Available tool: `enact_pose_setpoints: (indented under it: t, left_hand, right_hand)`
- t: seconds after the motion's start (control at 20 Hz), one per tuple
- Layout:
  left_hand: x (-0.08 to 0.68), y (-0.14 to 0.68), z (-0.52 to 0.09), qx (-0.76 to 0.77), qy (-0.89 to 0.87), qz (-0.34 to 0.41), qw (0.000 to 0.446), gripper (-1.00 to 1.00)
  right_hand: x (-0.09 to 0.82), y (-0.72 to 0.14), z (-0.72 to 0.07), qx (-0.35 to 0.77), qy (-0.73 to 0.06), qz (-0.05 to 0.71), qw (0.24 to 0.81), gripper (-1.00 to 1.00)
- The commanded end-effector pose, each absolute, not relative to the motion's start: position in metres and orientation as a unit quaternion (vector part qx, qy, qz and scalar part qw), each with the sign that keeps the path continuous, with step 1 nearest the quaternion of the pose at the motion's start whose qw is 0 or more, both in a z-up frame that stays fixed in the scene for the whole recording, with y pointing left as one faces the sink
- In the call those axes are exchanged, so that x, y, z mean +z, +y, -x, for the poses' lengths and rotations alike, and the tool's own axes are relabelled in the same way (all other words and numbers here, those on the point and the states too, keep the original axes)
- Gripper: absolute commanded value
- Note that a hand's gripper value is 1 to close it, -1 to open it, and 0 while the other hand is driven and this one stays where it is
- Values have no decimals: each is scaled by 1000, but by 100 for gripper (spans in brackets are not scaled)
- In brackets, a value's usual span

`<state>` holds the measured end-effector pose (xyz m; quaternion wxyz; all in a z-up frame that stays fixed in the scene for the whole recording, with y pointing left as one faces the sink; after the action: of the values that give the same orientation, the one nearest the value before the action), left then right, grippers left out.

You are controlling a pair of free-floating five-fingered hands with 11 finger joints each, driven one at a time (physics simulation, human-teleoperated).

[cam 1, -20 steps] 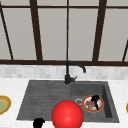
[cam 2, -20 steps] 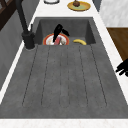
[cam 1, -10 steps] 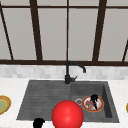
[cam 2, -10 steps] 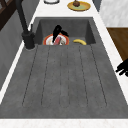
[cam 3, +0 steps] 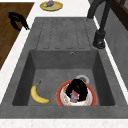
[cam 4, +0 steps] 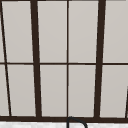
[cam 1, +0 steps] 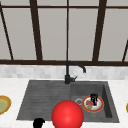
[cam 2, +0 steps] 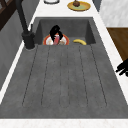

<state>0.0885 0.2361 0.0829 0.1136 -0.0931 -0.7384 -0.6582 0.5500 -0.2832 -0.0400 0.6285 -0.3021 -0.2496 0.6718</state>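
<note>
Right hand [cam 3: 77, 90] in the basin, fingers curled on a small reddish thing [cam 3: 74, 95] over the plate [cam 3: 62, 96]; banana [cam 3: 38, 94] at its 6 o'clock. Loose pinch could drop it. Left hand [cam 1: 38, 123] idle at sink's 7 o'clock, fingers curled, empty.

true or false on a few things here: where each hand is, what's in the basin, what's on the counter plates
1. The right hand is down over the red-rimmed plate in the basin. True.
2. A banana lies on that plate. False: it lies on the basin floor beside the plate.
3. The left hand is at the front edge of the sink, by the drainboard. True.
4. The faucet spout points over the drainboard. False: it points toward the basin side.
5. A yellow plate with food sits on the counter past the drainboard. True.
</note>
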Motion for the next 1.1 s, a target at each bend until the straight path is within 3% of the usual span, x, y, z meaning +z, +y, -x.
enact_pose_setpoints:
  t: [0.0,1.05]
  left_hand:
    - [83,236,-89,-658,-738,93,114,0]
    - [83,236,-88,-658,-738,92,112,0]
  right_hand:
    - [-40,-288,-549,671,-252,293,632,100]
    - [101,-335,-555,650,-270,301,644,100]
